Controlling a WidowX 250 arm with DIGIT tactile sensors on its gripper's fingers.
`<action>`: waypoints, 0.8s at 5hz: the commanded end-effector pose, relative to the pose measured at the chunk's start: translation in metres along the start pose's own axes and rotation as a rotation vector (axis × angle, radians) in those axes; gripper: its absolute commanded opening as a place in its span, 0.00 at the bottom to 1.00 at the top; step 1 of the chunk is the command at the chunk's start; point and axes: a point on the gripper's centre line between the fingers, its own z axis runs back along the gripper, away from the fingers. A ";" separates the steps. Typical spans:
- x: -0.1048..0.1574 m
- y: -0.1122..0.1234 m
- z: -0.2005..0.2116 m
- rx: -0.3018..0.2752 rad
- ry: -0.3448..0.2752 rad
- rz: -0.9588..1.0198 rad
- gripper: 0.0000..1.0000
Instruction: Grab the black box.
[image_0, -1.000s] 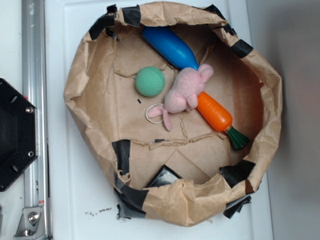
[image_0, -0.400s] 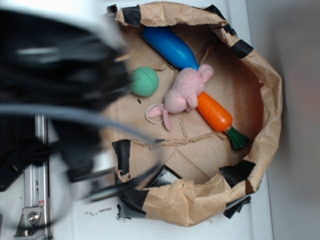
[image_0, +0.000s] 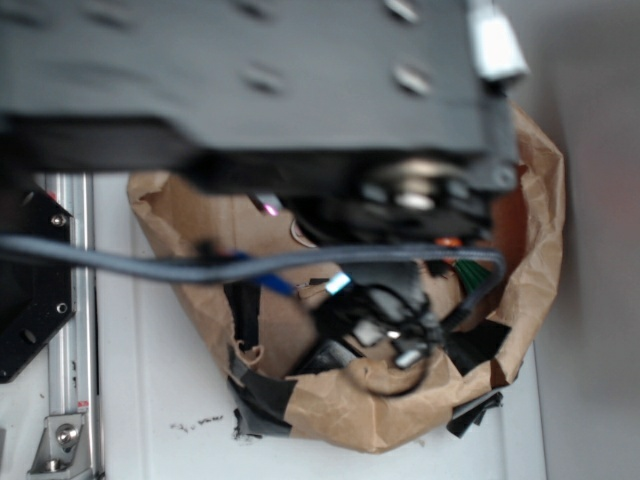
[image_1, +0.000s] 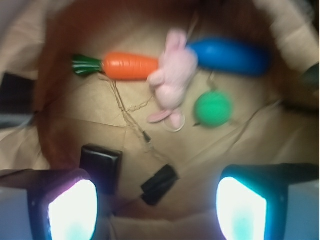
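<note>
Above paper basin, tool (image_1: 152, 210) spread wide; black box (image_1: 101, 166) uncaught.

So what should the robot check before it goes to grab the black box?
1. Claw open: ok. Its fingers stand wide apart.
2. Black box in sight: ok. The wrist view shows most of it.
3. Box between the fingers: not ok. It sits off to one side, just above one finger.
4. Right black thing picked: not ok. The black tape patch is what lies between the fingers.
5. Toys out of the way: ok. The carrot, bunny and green ball lie apart from the box.
6. Room for a finger beside the paper wall: cannot tell.
</note>
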 end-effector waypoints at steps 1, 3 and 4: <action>-0.002 0.018 -0.029 -0.058 -0.027 0.104 1.00; -0.004 0.021 -0.046 -0.149 -0.045 0.054 1.00; -0.004 0.021 -0.046 -0.149 -0.045 0.054 1.00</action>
